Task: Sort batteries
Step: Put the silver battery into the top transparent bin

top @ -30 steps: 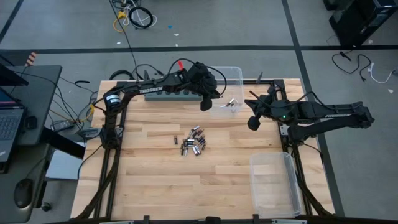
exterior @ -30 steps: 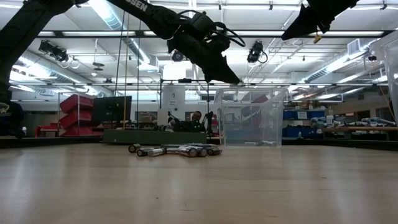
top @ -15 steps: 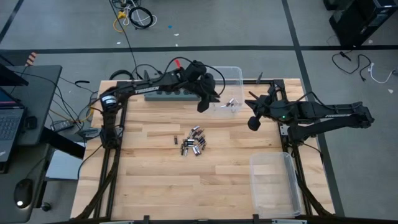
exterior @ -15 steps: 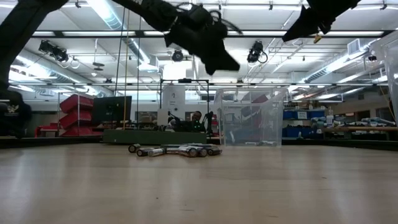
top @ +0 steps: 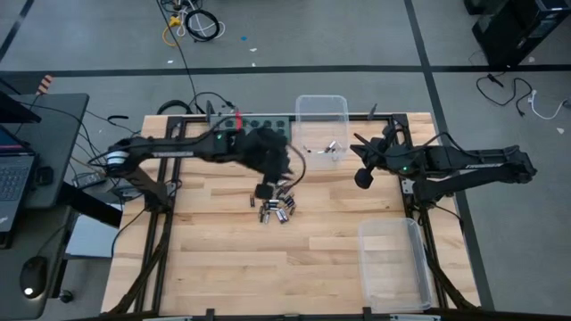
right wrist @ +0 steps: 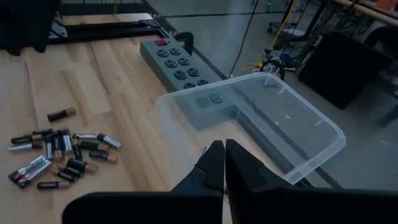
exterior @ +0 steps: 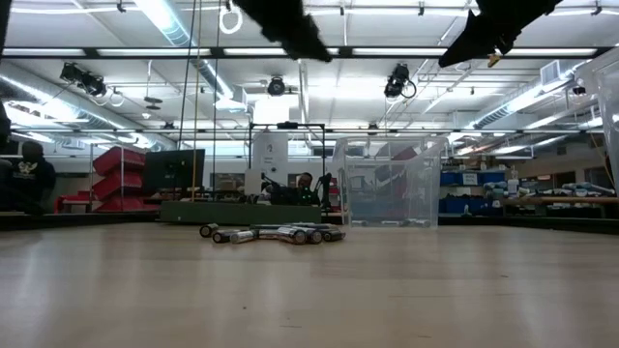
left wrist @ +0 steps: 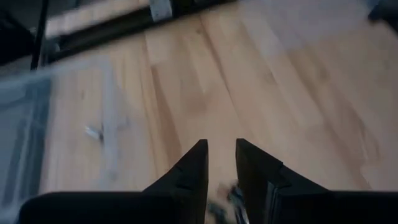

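Basically, the batteries (top: 277, 205) sit in one tight heap at table centre, some touching or overlapping, one stray (right wrist: 61, 114) lying apart from the heap. Judging by look: small, rigid, smooth cylinders, light but dense, prone to roll and to squirt out of a pinch; best taken across the barrel mid-length, fingers square to the axis, starting with an outlying cell so neighbours don't get nudged. Left gripper (top: 266, 190) hovers just off the heap's 11 o'clock edge, fingers (left wrist: 194, 171) a narrow gap apart, nothing between them. Right gripper (top: 363, 177) waits at 3 o'clock of the heap, well apart, jaws together, empty. A clear bin (top: 322, 130) at 1 o'clock already holds a few cells; a second clear bin (top: 393, 264) sits at 4 o'clock, contents not discernible. Green power strip (right wrist: 177, 61) lies at 12 o'clock beside the first bin. Nothing stands between heap and bins; the main obstruction is the clustering itself.
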`<state>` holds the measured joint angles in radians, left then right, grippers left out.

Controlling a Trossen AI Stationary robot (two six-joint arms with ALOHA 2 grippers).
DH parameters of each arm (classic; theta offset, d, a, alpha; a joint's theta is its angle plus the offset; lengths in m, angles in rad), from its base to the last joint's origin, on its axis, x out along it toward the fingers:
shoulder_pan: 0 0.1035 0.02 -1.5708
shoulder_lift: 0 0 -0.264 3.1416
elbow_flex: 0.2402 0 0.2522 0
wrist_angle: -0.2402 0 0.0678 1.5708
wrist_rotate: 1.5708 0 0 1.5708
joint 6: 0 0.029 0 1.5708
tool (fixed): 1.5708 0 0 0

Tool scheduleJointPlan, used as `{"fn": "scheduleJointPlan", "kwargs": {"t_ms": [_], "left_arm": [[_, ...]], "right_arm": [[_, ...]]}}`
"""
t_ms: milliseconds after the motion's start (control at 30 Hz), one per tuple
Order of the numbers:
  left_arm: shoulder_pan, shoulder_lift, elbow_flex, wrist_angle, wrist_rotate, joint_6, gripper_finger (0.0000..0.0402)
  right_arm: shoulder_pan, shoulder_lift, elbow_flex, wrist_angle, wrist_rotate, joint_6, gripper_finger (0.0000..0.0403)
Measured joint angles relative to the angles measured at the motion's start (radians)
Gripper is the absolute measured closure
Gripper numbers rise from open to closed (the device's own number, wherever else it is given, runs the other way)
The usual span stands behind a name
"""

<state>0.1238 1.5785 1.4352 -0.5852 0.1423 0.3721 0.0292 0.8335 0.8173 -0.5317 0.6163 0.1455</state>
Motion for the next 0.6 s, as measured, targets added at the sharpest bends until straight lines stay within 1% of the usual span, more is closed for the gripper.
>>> {"fn": "scheduleJointPlan", "kwargs": {"t_ms": [133, 200, 267, 367, 467, 533, 600], "left_arm": [[-0.024, -0.069, -0.175, -0.016, -0.006, -0.005, 0.0323], [-0.031, -0.084, -0.281, 0.022, 0.004, -0.036, 0.0323], [-0.035, -0.085, -0.387, 0.114, 0.007, -0.088, 0.0323], [-0.033, -0.080, -0.532, 0.303, 0.007, -0.194, 0.0323], [-0.040, -0.078, -0.643, 0.452, 0.001, -0.250, 0.0323], [-0.047, -0.083, -0.689, 0.530, -0.040, -0.253, 0.0323], [-0.047, -0.083, -0.722, 0.621, -0.122, -0.262, 0.0323]], "right_arm": [[-0.001, 0.024, 0.000, -0.003, 0.000, -0.009, 0.0400], [-0.001, 0.038, 0.000, 0.000, -0.001, -0.010, 0.0401], [-0.001, 0.054, 0.000, 0.000, 0.000, -0.010, 0.0402], [-0.001, 0.079, 0.000, 0.000, 0.000, -0.010, 0.0400], [-0.001, 0.100, 0.000, 0.014, 0.000, -0.015, 0.0398], [-0.001, 0.114, 0.000, 0.024, 0.000, -0.017, 0.0398], [-0.001, 0.124, 0.000, 0.038, 0.000, -0.017, 0.0400]]}}
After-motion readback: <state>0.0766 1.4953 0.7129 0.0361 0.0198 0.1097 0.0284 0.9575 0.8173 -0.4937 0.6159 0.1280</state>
